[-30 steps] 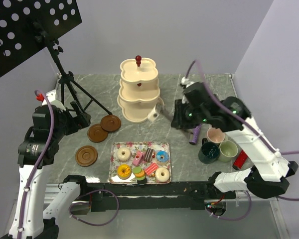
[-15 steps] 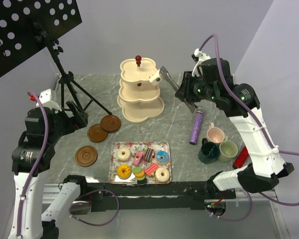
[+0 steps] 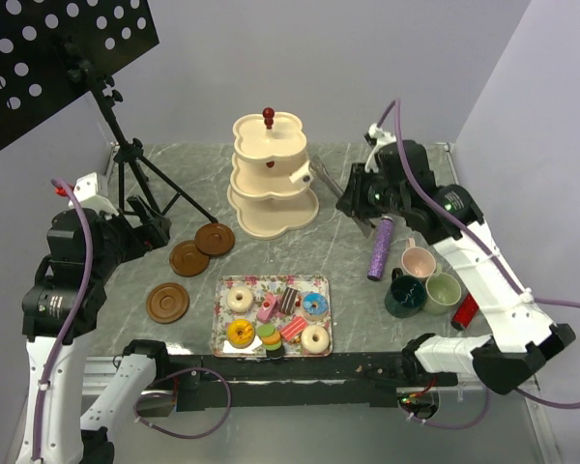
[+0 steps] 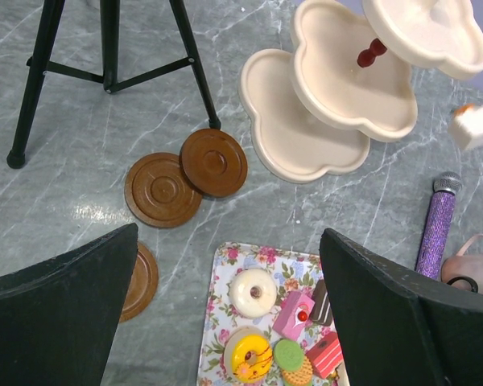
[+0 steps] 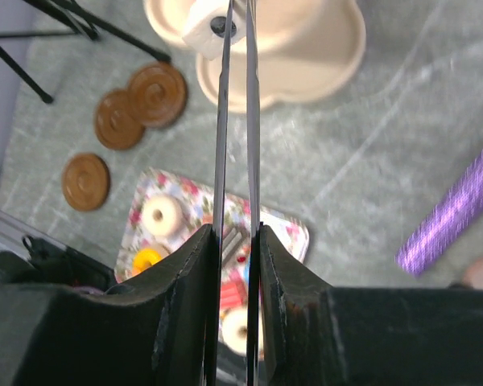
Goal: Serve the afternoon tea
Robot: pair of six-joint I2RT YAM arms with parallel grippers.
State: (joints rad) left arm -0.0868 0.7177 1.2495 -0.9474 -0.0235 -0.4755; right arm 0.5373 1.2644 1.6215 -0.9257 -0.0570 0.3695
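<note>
Right wrist view: the right gripper [image 5: 235,241] pinches slim metal tongs with a small white toy sweet at the tips. The blades are nearly together and hold the sweet. The left gripper [image 4: 229,233] stands spread and empty. Serving appears just begun:
- **Stand:** the cream scalloped three-tier stand [image 3: 268,208], toward the far edge of the grey marbled table [image 3: 348,251], is bare.
- **Sweets:** the toy doughnuts, cake slices and macarons [image 3: 271,319] fill the floral rectangular tray [image 3: 263,281] at the near edge.
- **Saucers:** the brown round saucers [image 3: 167,302] lie bare toward the left edge.
- **Mugs:** the pink, teal and green mugs [image 3: 405,295] cluster by the right edge.

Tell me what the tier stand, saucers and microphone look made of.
Three-tier stand: likely plastic, cream, smooth satin, evenly moulded scalloped rims.
Saucers: wood or wood-look plastic, matte brown, concentric rings.
Microphone: probably plastic, purple glitter coating that sparkles, silvery head.
</note>
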